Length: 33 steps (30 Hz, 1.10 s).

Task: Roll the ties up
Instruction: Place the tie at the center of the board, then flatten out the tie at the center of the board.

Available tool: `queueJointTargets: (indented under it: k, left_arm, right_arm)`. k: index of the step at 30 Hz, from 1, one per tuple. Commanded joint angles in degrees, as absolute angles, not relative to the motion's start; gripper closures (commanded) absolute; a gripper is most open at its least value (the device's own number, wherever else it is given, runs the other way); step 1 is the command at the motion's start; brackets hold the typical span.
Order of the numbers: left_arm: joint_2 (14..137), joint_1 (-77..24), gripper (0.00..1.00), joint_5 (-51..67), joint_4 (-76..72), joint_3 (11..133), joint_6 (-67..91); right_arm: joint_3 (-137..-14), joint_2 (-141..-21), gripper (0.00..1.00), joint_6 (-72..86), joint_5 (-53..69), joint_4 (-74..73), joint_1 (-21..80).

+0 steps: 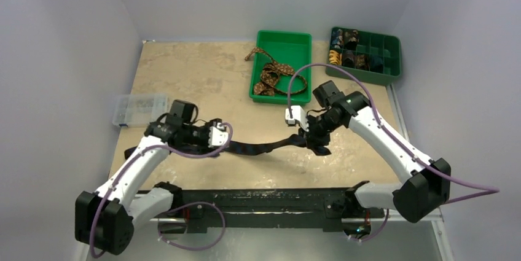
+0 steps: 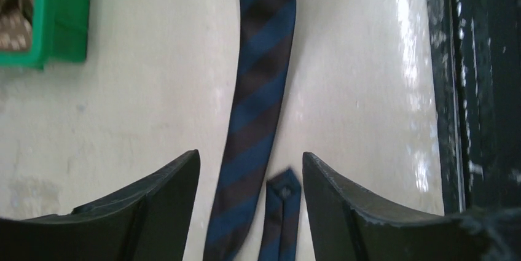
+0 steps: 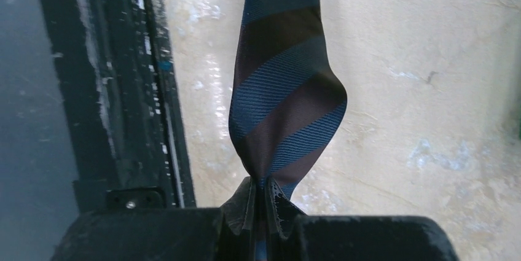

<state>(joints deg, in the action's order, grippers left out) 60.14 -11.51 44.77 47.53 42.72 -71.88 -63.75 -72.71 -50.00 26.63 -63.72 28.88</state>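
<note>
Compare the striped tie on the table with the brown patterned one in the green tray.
The striped tie has blue and dark diagonal bands; the brown tie has a small tan pattern. The striped tie lies stretched along the table, pinched in the right gripper; the brown tie lies loosely heaped in the green tray, ungripped. Neither is rolled.

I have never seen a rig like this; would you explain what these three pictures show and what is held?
The left arm and right arm are robots bolted at the near edge of the table. One picture looks down from above; the others come from a camera on each wrist. A blue-striped tie lies stretched between them. The right fingers are shut on it; the left fingers stand open astride it. Behind are a green tray with a brown tie, a divided box and a clear case.
</note>
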Motion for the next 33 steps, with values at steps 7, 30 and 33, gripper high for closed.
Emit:
queueJointTargets:
  k: [7, 30, 33]
  left_arm:
    - [59.9, -41.8, 0.22, 32.6, -1.2, 34.6, -33.6]
    - [77.0, -45.1, 1.0, 46.7, 59.9, 58.1, -59.7]
    - [92.0, -38.8, 1.0, 49.0, 68.9, 69.0, -60.4]
  right_arm:
    - [-75.8, -73.0, 1.0, -49.4, 37.7, -76.5, 28.9]
    - [-71.5, -95.7, 1.0, -45.6, 36.5, -79.3, 8.7]
    - [-70.0, -102.8, 1.0, -50.4, 33.1, -78.6, 8.2]
